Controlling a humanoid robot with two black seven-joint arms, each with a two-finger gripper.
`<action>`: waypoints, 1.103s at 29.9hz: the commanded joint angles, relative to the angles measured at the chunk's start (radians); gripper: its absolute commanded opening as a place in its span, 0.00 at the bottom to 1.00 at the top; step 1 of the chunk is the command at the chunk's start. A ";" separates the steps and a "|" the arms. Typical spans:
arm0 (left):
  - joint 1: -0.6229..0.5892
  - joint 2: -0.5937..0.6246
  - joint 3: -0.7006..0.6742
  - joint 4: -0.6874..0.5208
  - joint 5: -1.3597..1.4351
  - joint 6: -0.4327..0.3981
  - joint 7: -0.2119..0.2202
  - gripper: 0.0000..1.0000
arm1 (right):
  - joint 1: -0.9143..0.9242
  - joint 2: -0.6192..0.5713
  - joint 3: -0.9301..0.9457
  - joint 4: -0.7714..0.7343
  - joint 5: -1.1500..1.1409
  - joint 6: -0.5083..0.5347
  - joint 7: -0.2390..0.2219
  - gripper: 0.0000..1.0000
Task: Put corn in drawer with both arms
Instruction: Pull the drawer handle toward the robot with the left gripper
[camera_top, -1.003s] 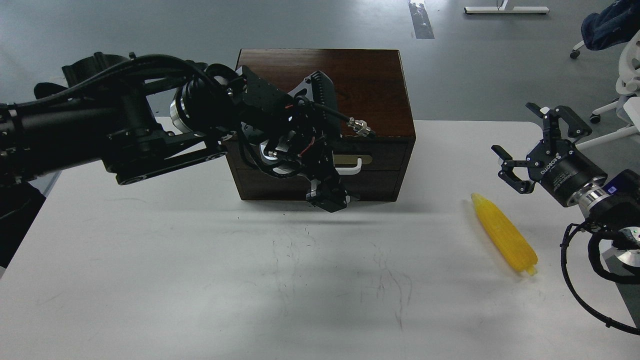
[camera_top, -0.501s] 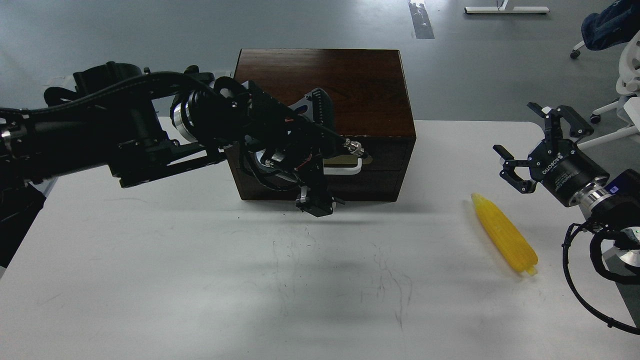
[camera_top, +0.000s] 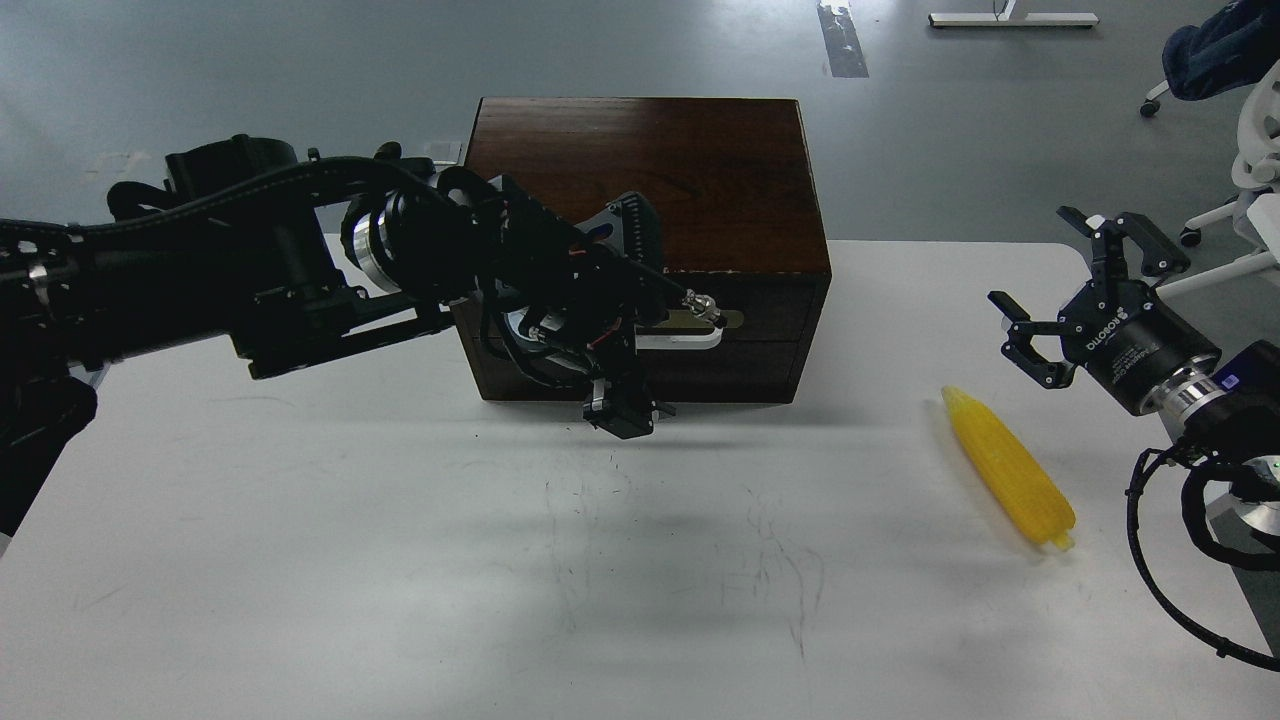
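left gripper jaws unclear, dark, low before drawer front, handle apart | right gripper released, above corn on table | risk: left misses handle, drawer shut; corn rolls if nudged

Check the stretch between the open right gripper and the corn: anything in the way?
Nothing. In the head view only bare white table separates the right gripper from the corn.
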 joint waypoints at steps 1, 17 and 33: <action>0.002 -0.001 0.002 0.002 0.000 0.000 0.000 0.98 | 0.000 0.000 0.001 -0.001 0.000 0.000 0.000 0.99; 0.016 -0.010 0.002 0.015 0.000 0.000 0.000 0.98 | -0.002 0.000 0.001 0.000 0.000 0.000 0.000 1.00; 0.015 -0.030 0.046 0.014 0.000 0.000 0.000 0.98 | -0.005 -0.001 0.001 0.000 0.000 0.000 0.000 1.00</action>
